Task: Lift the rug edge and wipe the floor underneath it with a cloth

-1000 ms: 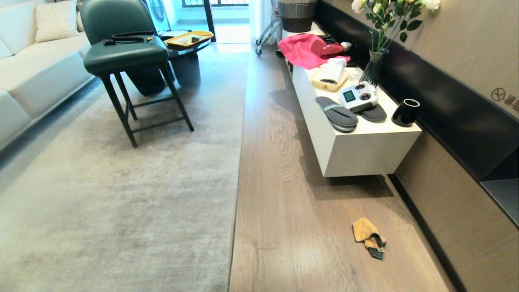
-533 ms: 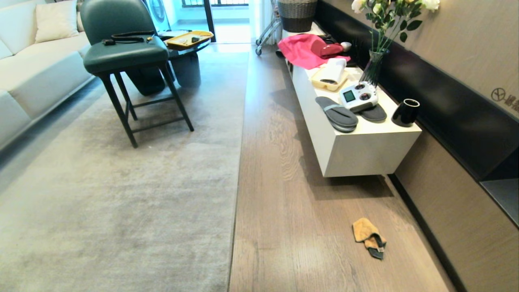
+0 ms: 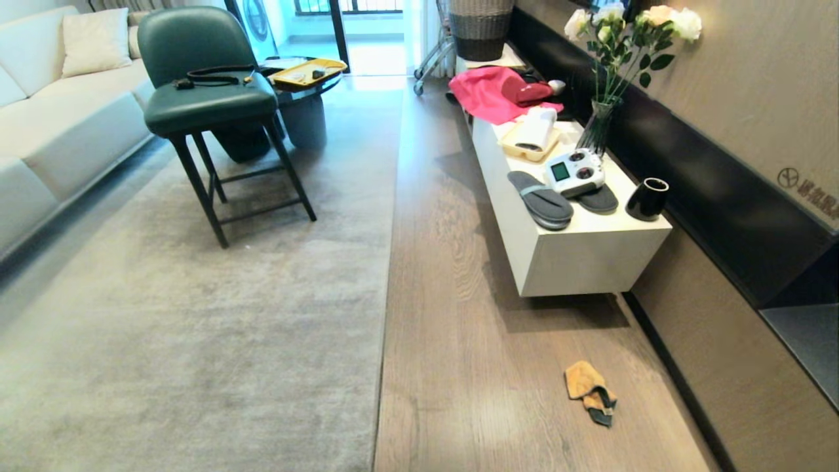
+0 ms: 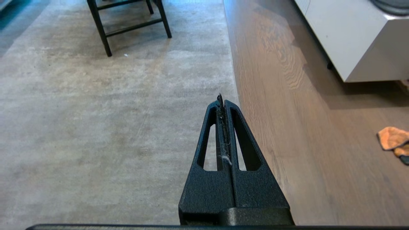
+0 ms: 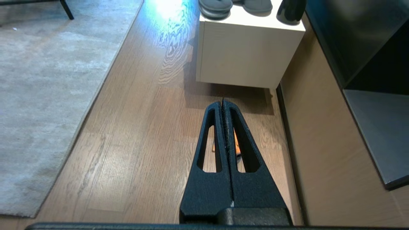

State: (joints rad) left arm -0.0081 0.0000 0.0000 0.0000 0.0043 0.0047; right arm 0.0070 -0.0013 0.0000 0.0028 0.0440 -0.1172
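Rug edge (image 3: 387, 275) is lying flat along the floor (image 3: 459, 367), running straight away from the robot, nothing lifted yet. Cloth (image 3: 588, 389) is sitting crumpled on the planks, well apart from the rug, near the wall and just short of the white cabinet (image 3: 577, 259). Neither arm is showing in the head view. Left gripper (image 4: 223, 103) is hanging above the rug border with jaws pressed together, a wisp of lint clinging between them. Right gripper (image 5: 222, 103) is hanging over bare planks, jaws likewise together and holding nothing, a sliver of orange peeking through its frame.

Risks, as judged: both jaws are needing to part before any pick, or the tips will just be shoving the rag along the slick wood. Rug is lying thin and flush, so a finger may be skating over the pile rather than getting under the border. Rag is lying close to the cabinet and wall, so a low reach by the right arm could be clipping either. Chair (image 3: 210, 111) is standing on the rug, its weight possibly resisting a lift further up.

Containers: cream tray (image 3: 527, 145) on the cabinet is holding a rolled towel (image 3: 539, 126); yellow tray (image 3: 308, 71) on the far table is carrying small dark items, too small to tell; black cup (image 3: 647, 199), contents not visible; vase (image 3: 596, 128) is holding flowers; woven basket (image 3: 480, 26) at the back, inside hidden
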